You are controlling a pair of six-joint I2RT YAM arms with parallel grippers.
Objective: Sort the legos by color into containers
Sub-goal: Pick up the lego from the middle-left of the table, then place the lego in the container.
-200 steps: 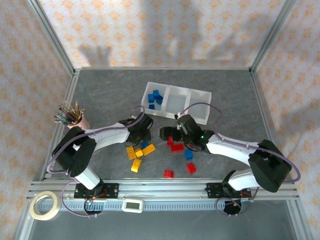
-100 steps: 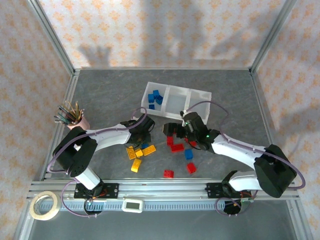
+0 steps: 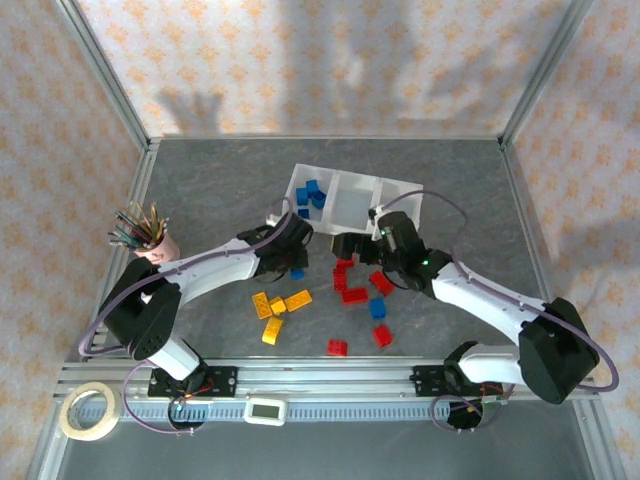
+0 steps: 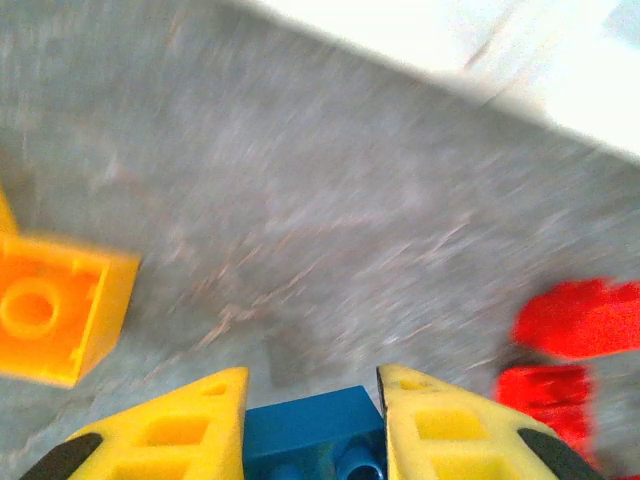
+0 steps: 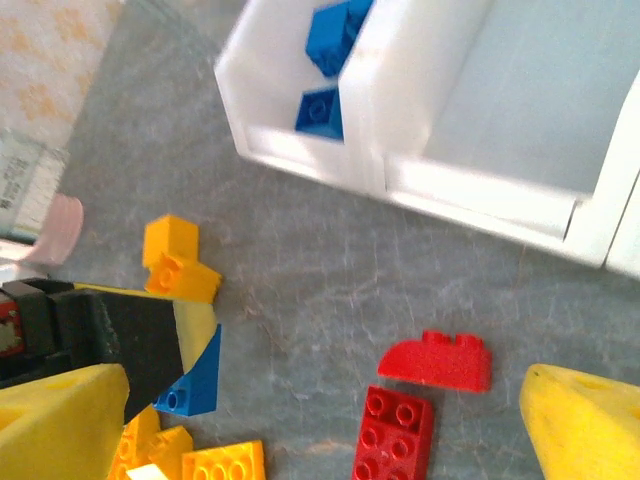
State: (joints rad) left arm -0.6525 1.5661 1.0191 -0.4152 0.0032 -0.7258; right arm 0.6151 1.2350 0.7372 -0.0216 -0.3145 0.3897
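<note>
Plastic looks light, rigid, slick: left gripper (image 4: 312, 400) pinches the blue brick (image 4: 300, 440) by flat sides, right gripper (image 5: 330, 420) gapes empty.

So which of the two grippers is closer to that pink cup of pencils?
The left. The left gripper, shut on a blue brick, is to the right of the pink cup; the right gripper, open, is even farther right, by the tray's front wall.

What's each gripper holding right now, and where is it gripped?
Left gripper pinches a blue brick by its two opposite sides; right gripper is open, holding nothing.
</note>
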